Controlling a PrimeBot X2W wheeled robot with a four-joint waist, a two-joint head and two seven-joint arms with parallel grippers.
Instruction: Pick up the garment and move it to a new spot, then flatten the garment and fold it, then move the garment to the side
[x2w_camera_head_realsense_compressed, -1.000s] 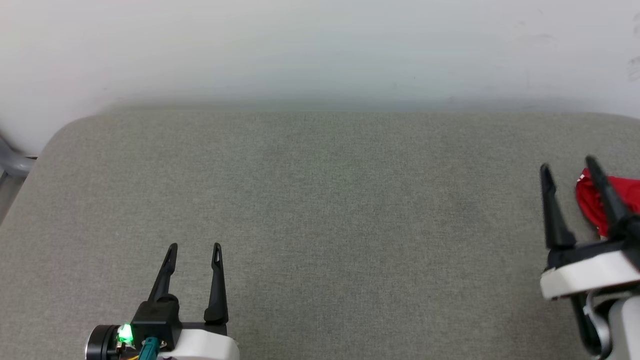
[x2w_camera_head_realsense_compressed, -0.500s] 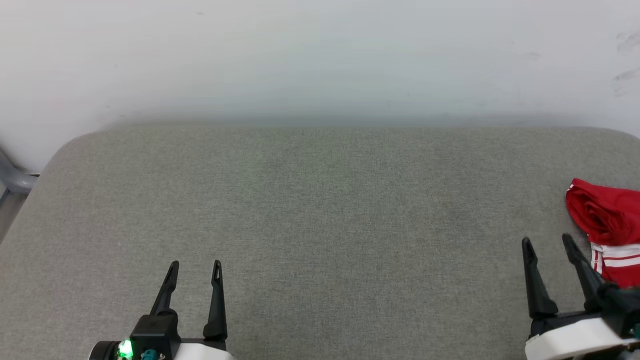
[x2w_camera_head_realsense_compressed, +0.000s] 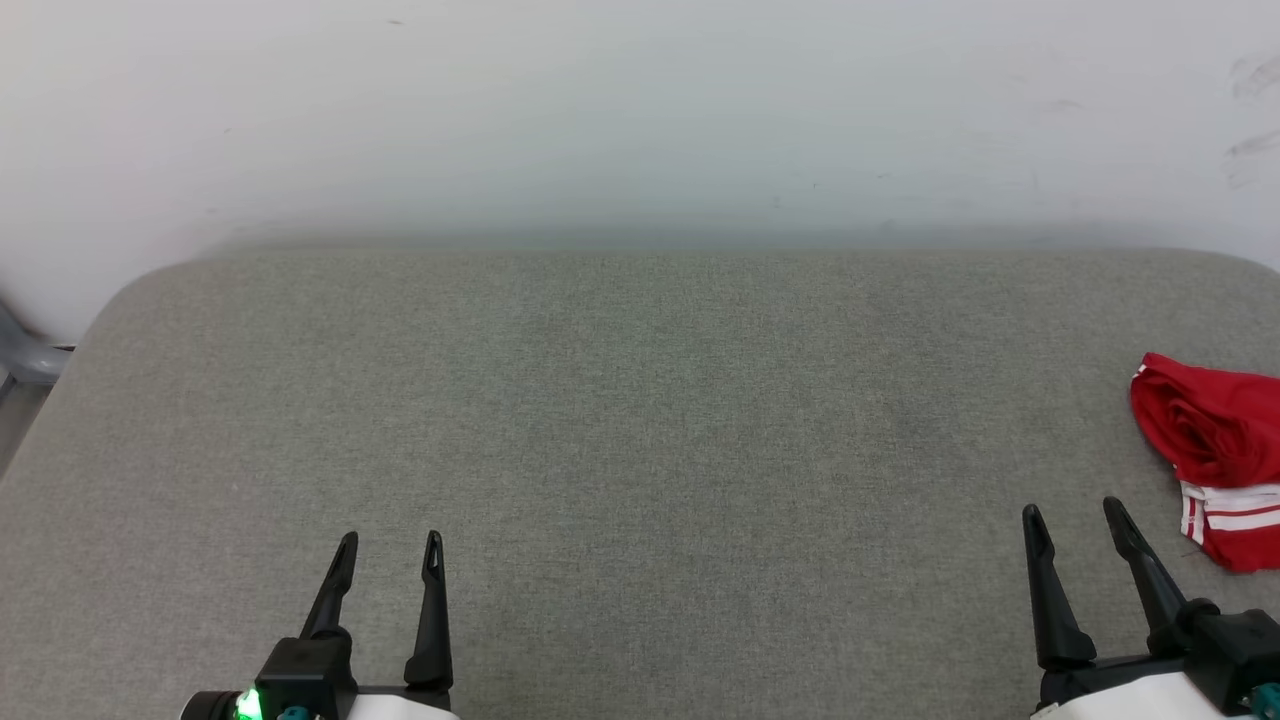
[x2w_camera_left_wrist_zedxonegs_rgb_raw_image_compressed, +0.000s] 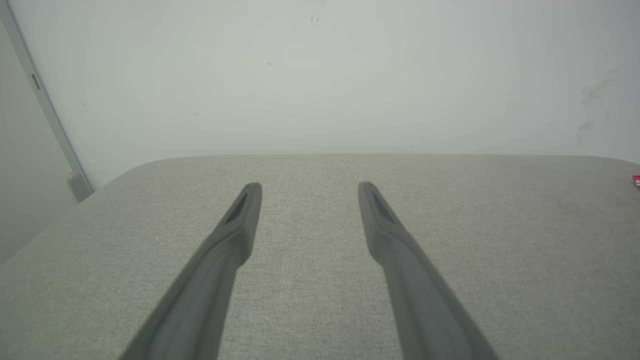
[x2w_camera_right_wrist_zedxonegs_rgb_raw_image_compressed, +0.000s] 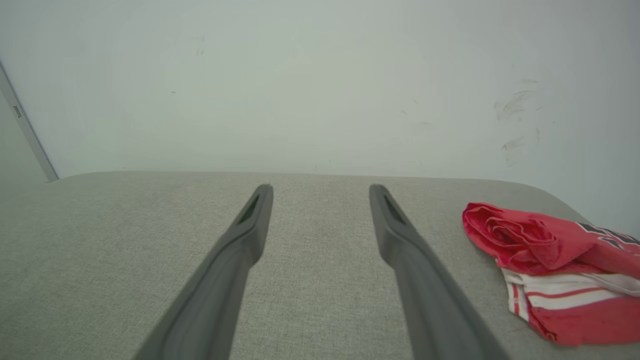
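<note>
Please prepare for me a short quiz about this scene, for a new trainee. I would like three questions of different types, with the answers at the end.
1. True or false: the right gripper is holding the garment.
2. Multiple choice: where on the grey padded surface does the garment lie? A) in the centre; B) near the right edge, bunched up; C) near the left edge, spread flat.
3. Fill in the missing word: the left gripper is ___, with nothing between its two fingers.

Key
1. False: it is open, and apart from the garment.
2. B.
3. open.
</note>
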